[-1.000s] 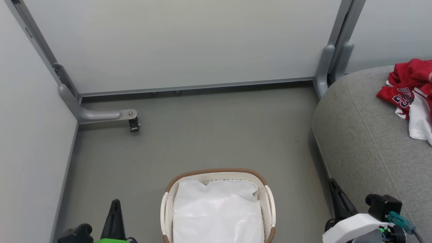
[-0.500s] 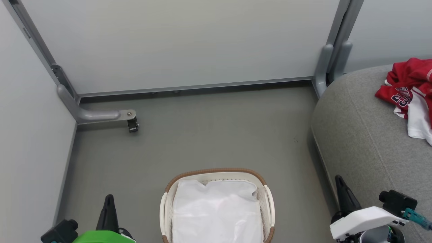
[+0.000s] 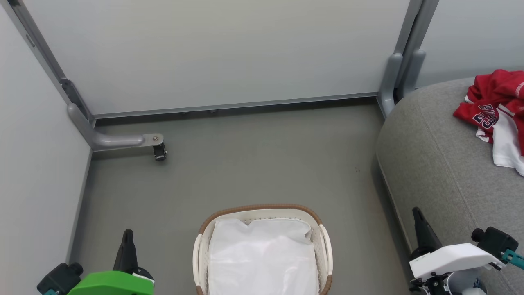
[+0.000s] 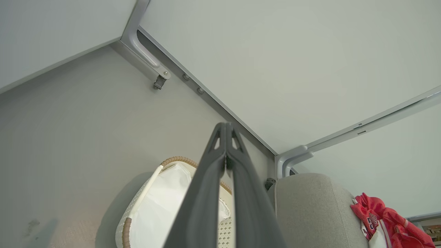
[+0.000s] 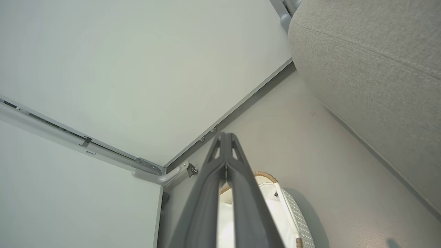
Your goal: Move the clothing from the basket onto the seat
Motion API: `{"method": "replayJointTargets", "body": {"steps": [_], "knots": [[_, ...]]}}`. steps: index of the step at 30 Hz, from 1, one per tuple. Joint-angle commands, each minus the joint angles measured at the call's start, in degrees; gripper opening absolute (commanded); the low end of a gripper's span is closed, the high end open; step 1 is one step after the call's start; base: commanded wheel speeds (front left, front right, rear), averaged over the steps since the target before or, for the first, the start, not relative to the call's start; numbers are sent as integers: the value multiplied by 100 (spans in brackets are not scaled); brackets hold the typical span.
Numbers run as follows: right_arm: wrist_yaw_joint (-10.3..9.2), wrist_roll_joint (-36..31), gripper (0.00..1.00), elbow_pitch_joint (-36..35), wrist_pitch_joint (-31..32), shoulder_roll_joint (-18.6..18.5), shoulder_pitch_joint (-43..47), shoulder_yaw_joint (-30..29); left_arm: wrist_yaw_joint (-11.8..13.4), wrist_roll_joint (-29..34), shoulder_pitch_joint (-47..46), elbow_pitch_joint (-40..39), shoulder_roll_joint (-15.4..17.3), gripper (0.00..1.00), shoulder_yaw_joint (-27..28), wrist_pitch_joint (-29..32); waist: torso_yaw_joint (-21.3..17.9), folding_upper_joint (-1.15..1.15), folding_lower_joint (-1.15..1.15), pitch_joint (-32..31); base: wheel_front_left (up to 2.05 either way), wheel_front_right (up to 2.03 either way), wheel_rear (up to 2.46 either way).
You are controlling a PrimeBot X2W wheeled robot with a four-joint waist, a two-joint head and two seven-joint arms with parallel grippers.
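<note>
While the head view looks down at the grey floor [image 3: 254, 164], the basket [image 3: 262, 208] sits at the bottom middle with just a white sheet [image 3: 262, 258] filling it. The red clothes [image 3: 497, 102] are bunched up over on the seat [image 3: 442, 172] at the far right, navy lettering showing and a white bit hanging toward the front. The left claw [image 3: 127, 246] pokes up at the lower left of the basket and the right claw [image 3: 421, 227] at the lower right, right by the edge of the seat. Both are off to the sides and touch neither the basket nor the clothes. From this angle each one just looks like a single dark spike. Over in the left wrist view, the left claw [image 4: 226, 129] is clamped tight, fingertips pressed together with nothing pinched between them. Behind it you can see the basket's brown rim and the sheet, and the red clothes lie on top of the seat at the lower right. Same deal in the right wrist view: the right claw [image 5: 225, 137] is squeezed closed on nothing. The basket peeks out below its fingers and the seat's stitched seam runs across the upper right. A small caster [image 5: 191, 170] sits at the corner of the wall panels [image 5: 137, 69].
</note>
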Motion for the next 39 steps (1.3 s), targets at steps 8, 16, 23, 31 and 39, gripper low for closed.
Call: {"method": "replayJointTargets", "body": {"steps": [8, 16, 23, 31, 39], "knots": [[-2, 686, 0, -99, 176, -60, -180, -100, -88, -636, -263, -84, 42, 0, 132, 171, -16, 0, 0, 2, 0, 0, 0], [-3, 1194, 0, -113, 313, -65, -210, -166, -130, -1111, -345, -89, 44, 0, 218, 313, -32, 0, 0, 4, 0, 0, 0], [-3, 1618, 0, -126, 426, -68, -253, -224, -165, -1500, -417, -93, 46, 0, 282, 431, -46, 0, 0, 5, 0, 0, 0], [-3, 2062, 0, -140, 548, -70, -287, -290, -204, -1914, -476, -96, 47, 0, 362, 554, -62, 0, 0, 7, 0, 0, 0], [-3, 2470, 0, -150, 666, -70, -311, -346, -241, -2290, -546, -98, 47, 0, 424, 670, -77, 0, 0, 9, 0, 0, 0]]}}
